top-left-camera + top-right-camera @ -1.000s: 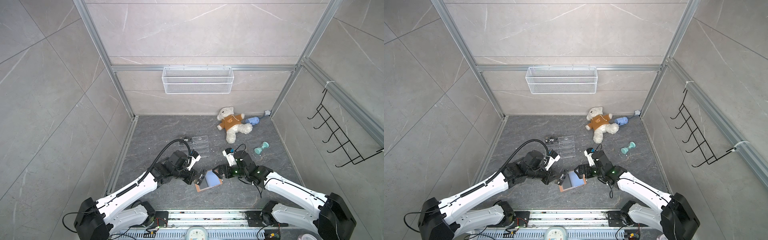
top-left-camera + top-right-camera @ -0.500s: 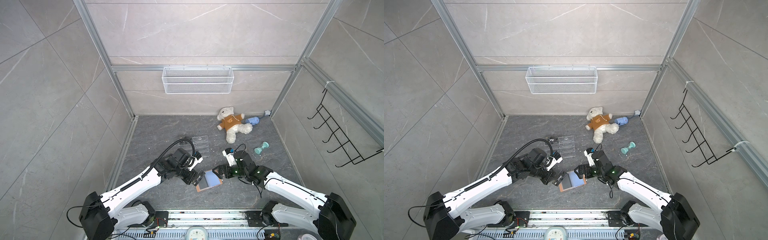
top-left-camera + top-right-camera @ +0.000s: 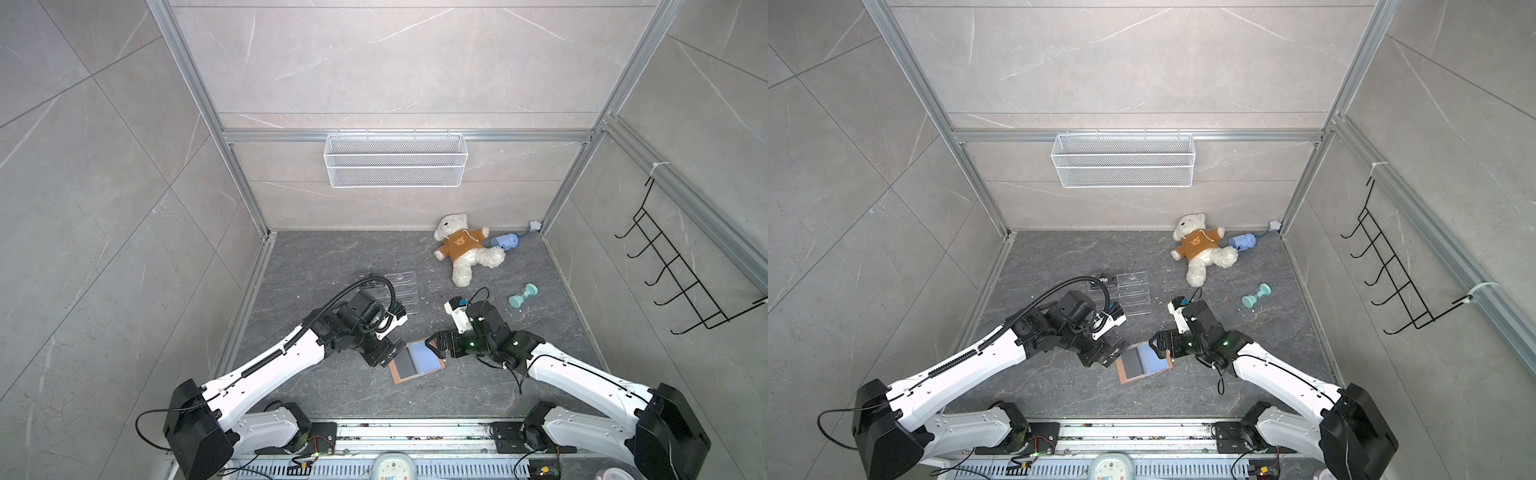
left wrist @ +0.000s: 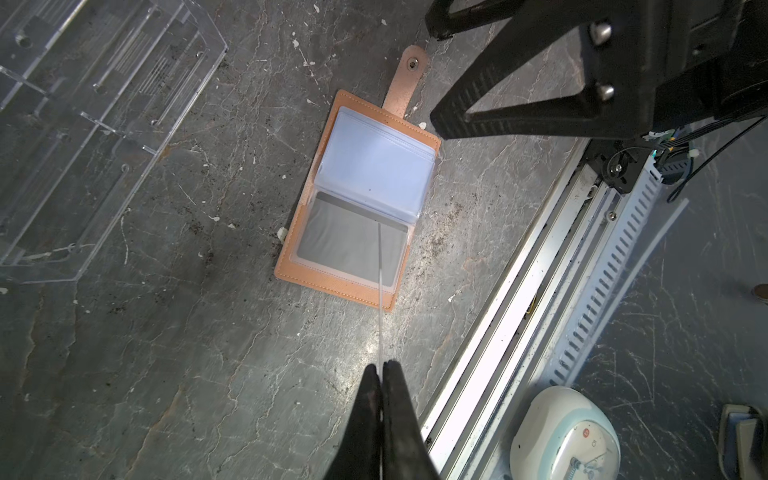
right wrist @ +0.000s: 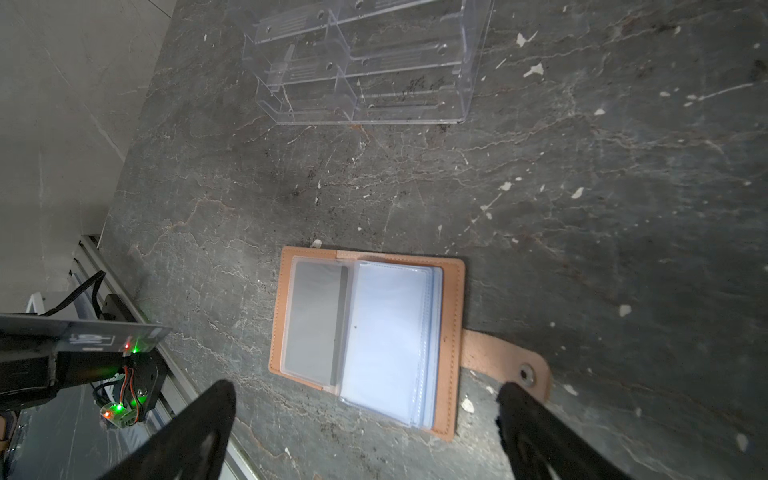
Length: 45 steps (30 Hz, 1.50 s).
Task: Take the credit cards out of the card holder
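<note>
The tan card holder lies open on the dark floor, pale blue sleeves up. One grey credit card sits in its clear sleeve. My left gripper is shut on another black "Vip" credit card, held just left of the holder and off the floor; the left wrist view shows it edge-on. My right gripper stands open over the holder's strap side, nothing between its fingers. A third "Vip" card rests at the acrylic rack.
A clear acrylic tiered rack lies behind the left arm. A teddy bear, blue bottle and teal dumbbell sit back right. A metal rail with a timer runs along the front edge.
My left gripper, still shut on the card, has drawn slightly left, away from the holder, and its wrist has shifted back. The right arm has not moved.
</note>
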Available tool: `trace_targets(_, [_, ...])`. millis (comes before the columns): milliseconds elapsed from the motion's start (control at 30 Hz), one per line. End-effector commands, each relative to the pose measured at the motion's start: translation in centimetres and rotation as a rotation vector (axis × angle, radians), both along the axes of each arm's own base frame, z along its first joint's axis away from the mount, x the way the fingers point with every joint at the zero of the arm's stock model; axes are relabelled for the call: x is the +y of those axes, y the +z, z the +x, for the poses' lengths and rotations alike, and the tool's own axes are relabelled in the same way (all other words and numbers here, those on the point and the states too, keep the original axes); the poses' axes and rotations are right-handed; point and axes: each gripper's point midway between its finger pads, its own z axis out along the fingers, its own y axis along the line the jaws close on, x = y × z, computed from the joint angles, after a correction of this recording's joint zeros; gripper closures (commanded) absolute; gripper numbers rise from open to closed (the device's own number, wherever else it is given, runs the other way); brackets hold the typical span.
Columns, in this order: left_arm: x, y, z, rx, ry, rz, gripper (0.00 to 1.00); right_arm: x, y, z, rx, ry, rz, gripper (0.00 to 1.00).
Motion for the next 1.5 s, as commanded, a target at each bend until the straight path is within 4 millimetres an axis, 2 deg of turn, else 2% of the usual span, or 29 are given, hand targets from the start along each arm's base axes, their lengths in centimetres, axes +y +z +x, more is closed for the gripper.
trace_targets(0, [0.5,0.6,0.3,-0.035,-0.047,0.047,1.0,0.1,0.9,0.2,-0.022,0.013,-0.004,0.0])
trace_targets(1033, [2.1,0.9,2.0,-0.165,-0.233,0.24,1.0,0.1,0.6,0.2,-0.009,0.023,-0.025,0.0])
trace_targets(1467, [3.4,-0.3,3.7,-0.231,-0.282,0.378,1.0,0.3,0.8,0.4,-0.008,0.03,-0.024,0.0])
